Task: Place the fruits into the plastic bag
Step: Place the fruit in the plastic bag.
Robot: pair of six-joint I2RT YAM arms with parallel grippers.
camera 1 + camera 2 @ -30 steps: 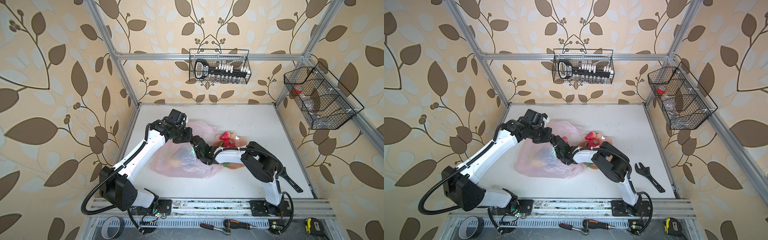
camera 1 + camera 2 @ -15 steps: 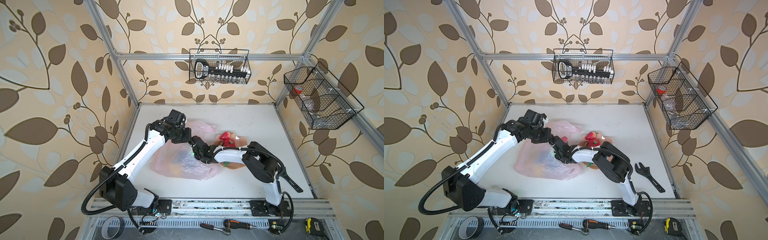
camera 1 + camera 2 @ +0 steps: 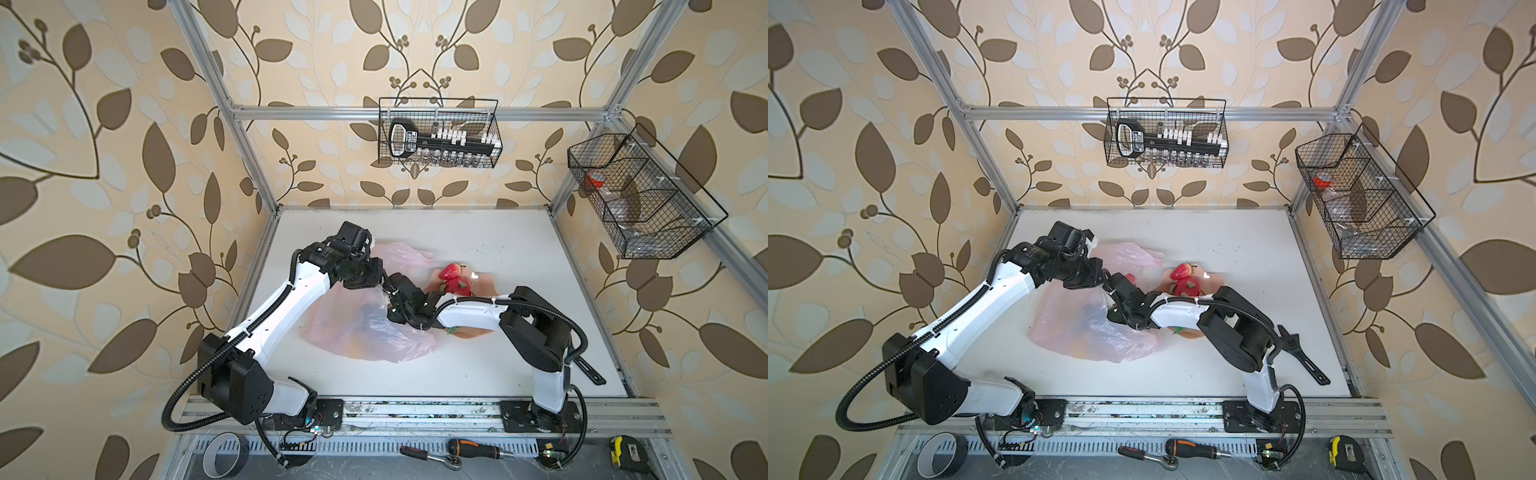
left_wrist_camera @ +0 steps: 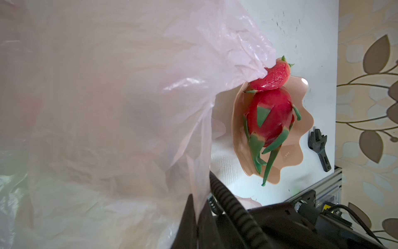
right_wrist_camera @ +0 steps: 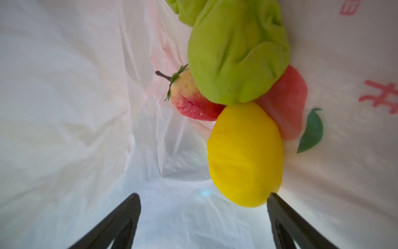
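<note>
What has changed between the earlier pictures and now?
The right arm's elbow eased slightly outward, toward the wrench; the right gripper, inside the bag, is open, the lemon free beside it. The left gripper stays shut on the bag; strawberry and dragon fruit remain on the plate.

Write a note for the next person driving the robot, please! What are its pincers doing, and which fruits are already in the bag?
Left pincer: shut on the edge of the plastic bag, holding its mouth up.
Right pincer: open and empty, inside the bag, beside the yellow lemon.
Done: the lemon, a green pear and a red-and-cream fruit lie in the bag.
Left: the strawberry and the dragon fruit sit on the peach plate next to the bag.
Next, probably: draw the right arm out and fetch the strawberry.
</note>
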